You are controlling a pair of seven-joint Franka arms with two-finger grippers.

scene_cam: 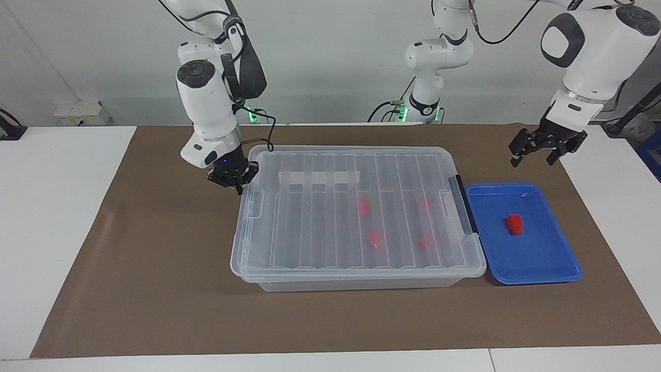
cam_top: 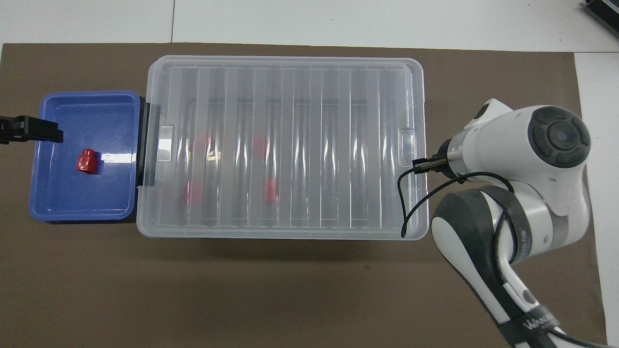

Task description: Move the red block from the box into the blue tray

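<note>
The box (scene_cam: 356,217), lid on, holds four blocks; a red block (scene_cam: 515,224) lies in the tray (scene_cam: 547,268). Left hand (scene_cam: 546,146) spread above the desk; right hand (scene_cam: 233,174), fingers unreadable, at the box corner, might drag the box

The box (scene_cam: 356,217) sits lid-on at mid-table. Four red blocks show through the ribbed lid (blurred by the plastic). The blue tray (scene_cam: 552,268) lies just beside the box's black-handled end, holding one red block (scene_cam: 515,225). The left gripper (scene_cam: 542,150) hangs over the tray, fingers spread. The right gripper (scene_cam: 235,178) is at the box's other end.
</note>
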